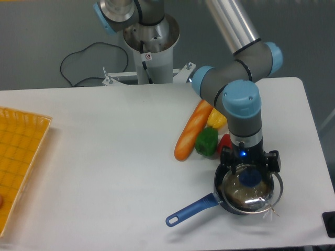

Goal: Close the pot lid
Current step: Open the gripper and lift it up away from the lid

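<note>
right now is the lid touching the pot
Touching: the camera view shows the lid seated on the pot rim, no gap visible.

White table (104, 157), pot (230, 201), toy baguette (192, 132), green pepper (207, 141), orange tray (18, 162) at left

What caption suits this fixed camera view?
Gripper just above the knob of the glass lid resting on the saucepan.

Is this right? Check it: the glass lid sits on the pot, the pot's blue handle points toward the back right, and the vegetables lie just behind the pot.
Not quite. In the camera view the pot has its blue handle pointing toward the front left, not the back right. The rest stands: the glass lid sits on the pot, and the vegetables lie just behind it.
</note>
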Tool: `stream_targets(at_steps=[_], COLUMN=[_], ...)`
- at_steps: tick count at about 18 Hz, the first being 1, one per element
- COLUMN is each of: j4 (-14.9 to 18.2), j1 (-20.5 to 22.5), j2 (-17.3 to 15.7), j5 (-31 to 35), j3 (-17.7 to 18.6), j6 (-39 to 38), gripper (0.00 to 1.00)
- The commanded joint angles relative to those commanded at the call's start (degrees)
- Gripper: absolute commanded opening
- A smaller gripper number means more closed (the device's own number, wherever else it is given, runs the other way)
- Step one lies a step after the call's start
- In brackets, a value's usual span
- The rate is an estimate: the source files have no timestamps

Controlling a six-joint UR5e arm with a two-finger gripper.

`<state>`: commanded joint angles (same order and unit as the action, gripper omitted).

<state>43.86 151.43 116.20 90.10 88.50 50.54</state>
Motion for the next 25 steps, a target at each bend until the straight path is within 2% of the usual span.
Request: stream_targets(at_steps=[8, 10, 16, 19, 22, 25], j4=[0.4, 0.4, 2.9, 10.7, 19.3, 24.3], j1=[2.0, 3.1, 6.2, 8.5, 10.5, 12.0], j2=[-4.9, -5.7, -11.9, -13.3, -13.5, -13.5], j5=[-7.2, -7.5, -7.2, -7.3, -7.2, -7.1], j3=[4.2, 5.8, 9.7, 8.3, 5.0, 3.4], j6=[0.2, 0.6, 5.0, 12.1, 20.4, 24.1], gripper=[1.00, 1.00, 1.00, 1.00, 1.00, 1.00])
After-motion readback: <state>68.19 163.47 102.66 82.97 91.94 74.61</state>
